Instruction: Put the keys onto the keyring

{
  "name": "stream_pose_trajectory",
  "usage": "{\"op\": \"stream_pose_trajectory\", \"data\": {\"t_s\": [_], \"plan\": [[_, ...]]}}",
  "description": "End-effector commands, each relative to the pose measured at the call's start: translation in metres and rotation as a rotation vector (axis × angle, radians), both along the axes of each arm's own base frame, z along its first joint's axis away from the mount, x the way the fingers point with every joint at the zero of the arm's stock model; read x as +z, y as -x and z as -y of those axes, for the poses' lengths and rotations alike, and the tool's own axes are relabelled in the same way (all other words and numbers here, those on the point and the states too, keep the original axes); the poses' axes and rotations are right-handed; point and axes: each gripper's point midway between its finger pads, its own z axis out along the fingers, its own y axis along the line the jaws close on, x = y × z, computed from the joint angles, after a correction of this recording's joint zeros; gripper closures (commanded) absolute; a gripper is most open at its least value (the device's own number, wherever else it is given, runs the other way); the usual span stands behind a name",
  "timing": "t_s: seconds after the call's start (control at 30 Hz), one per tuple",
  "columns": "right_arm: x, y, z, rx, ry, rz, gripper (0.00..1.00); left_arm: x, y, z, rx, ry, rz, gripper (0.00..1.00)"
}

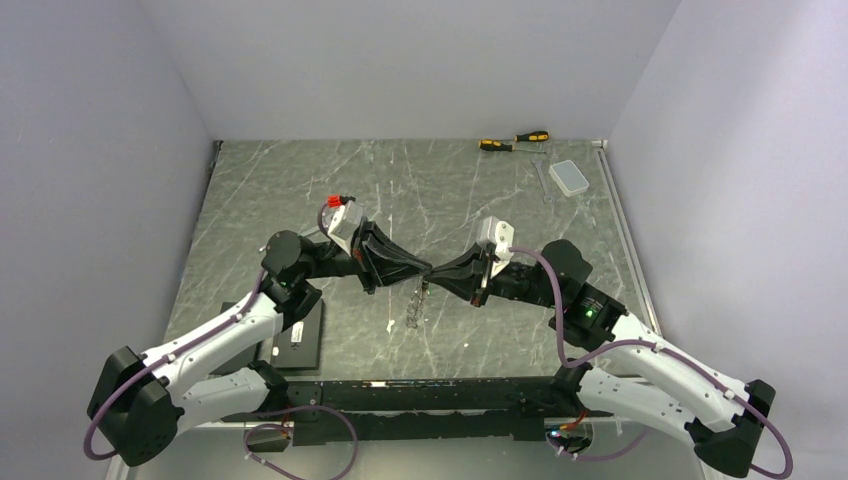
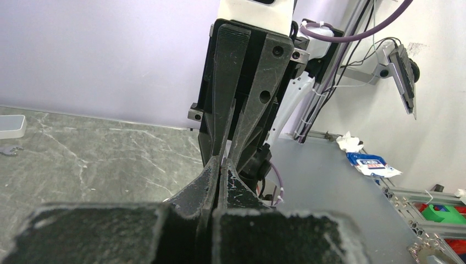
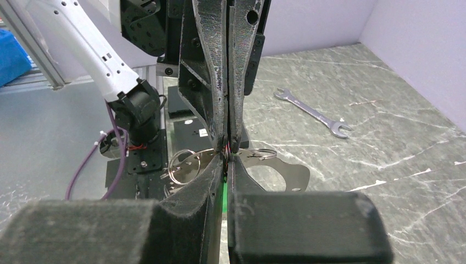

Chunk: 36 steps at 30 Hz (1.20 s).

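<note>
Above the middle of the counter, the right gripper is clenched on the key, whose green head is glimpsed between the fingers. The left gripper is clamped shut, tip to tip with it. The keyring is seen just beneath both tips.

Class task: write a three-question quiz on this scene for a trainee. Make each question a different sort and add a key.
1. True or false: the left hand and the right hand meet tip to tip.
2. What lies beside the wrench? A) a pale box B) a green cup C) a red ball
3. Fill in: in the right wrist view, a sliver of ____ shows between the right hand's fingers.
Key: 1 true; 2 A; 3 green.
</note>
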Motion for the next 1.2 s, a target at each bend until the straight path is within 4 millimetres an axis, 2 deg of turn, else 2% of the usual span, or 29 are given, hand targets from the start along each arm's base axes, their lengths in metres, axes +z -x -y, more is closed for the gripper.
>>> {"op": "stream_pose_trajectory", "data": {"t_s": [0.0,0.27,0.57,0.73,0.97,1.17], "plan": [[0.033,0.003,-0.002,0.018,-0.072,0.071,1.00,0.008,0.008,-0.001,-0.027,0.032,0.021,1.00],[0.028,0.007,0.001,0.035,-0.046,0.090,1.00,0.004,0.010,-0.002,-0.026,-0.006,0.026,0.98],[0.022,0.013,0.006,0.049,-0.019,0.095,1.00,-0.001,0.014,-0.006,-0.022,-0.052,0.038,0.76],[0.018,0.015,0.007,0.054,-0.001,0.092,1.00,-0.003,0.016,-0.008,-0.020,-0.085,0.038,0.56],[0.000,0.017,0.011,0.061,0.085,0.055,1.00,-0.002,0.018,-0.019,0.024,-0.208,0.076,0.37],[-0.016,0.017,0.014,0.070,0.171,0.038,1.00,-0.014,0.020,-0.033,0.061,-0.352,0.096,0.24]]}}
